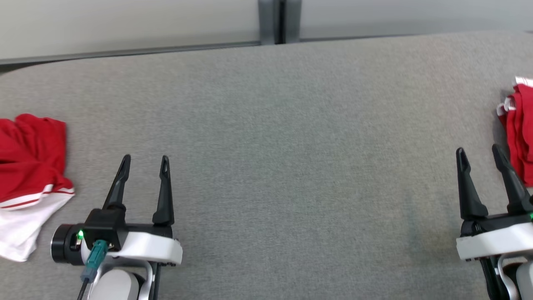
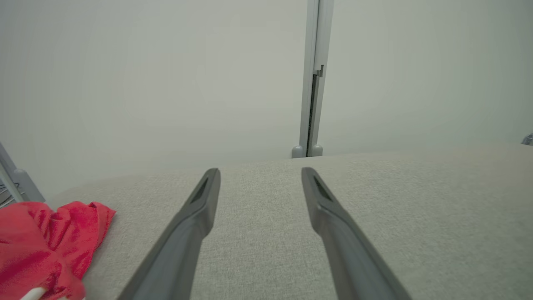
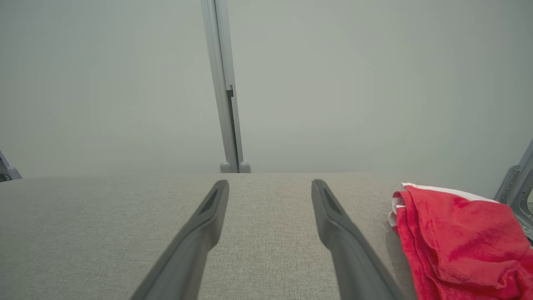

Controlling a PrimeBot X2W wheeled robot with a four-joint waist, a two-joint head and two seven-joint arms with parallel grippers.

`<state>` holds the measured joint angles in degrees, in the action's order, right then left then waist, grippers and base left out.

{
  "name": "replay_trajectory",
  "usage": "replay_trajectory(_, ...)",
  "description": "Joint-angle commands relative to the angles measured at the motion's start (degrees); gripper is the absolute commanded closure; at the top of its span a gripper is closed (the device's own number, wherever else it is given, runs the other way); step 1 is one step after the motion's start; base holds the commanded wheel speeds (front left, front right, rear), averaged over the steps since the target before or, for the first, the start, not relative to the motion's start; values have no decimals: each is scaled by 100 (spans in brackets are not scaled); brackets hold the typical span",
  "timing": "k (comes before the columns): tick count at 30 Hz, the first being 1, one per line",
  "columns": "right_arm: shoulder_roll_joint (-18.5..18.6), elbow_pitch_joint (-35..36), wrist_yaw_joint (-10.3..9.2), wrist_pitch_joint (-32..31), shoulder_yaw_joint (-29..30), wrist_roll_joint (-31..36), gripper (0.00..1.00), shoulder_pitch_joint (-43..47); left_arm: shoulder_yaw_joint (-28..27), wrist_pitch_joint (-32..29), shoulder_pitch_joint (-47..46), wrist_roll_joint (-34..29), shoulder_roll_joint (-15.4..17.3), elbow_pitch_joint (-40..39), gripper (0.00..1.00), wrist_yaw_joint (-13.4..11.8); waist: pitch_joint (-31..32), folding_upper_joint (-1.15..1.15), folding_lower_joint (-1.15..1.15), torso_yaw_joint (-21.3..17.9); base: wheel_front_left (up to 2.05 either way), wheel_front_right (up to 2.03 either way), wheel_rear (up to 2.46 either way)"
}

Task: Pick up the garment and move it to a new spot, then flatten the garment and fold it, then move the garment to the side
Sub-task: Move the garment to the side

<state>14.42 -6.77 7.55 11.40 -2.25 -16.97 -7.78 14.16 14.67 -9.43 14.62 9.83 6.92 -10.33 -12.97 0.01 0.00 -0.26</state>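
A grey fabric-covered tabletop (image 1: 275,146) is carrying everything. A crumpled red-and-white garment (image 1: 29,158) is lying at its left edge, and a folded red garment (image 1: 520,129) with white trim is lying at its right edge. The left end effector (image 1: 145,160) is hovering open and empty near the first; the right end effector (image 1: 479,150) is hovering open and empty just beside the second.

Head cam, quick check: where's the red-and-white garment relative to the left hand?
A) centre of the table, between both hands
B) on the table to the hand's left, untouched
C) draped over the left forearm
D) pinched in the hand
B: the red-and-white garment lies crumpled on the grey table, left of the left hand and apart from it; the hand is open and empty.
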Motion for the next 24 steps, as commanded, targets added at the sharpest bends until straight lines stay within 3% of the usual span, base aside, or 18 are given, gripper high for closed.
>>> replay_trajectory(1, -25, 100, -10, -109, 80, 83, 0, 166, -30, 20, 123, 39, 27, 10, 0, -27, 342, -1, 0, 316, 0, 0, 0)
replay_trajectory(16, -418, 821, -10, -789, 336, 360, 0, 1343, 147, -35, 756, 109, 200, 223, 0, 165, 1223, -1, 0, 518, 0, 0, 0)
replay_trajectory(24, -552, 1085, -10, -975, 429, 472, 0, 1641, 198, -136, 912, 150, 284, 184, 0, 144, 1413, -1, 0, 501, 0, 0, 0)
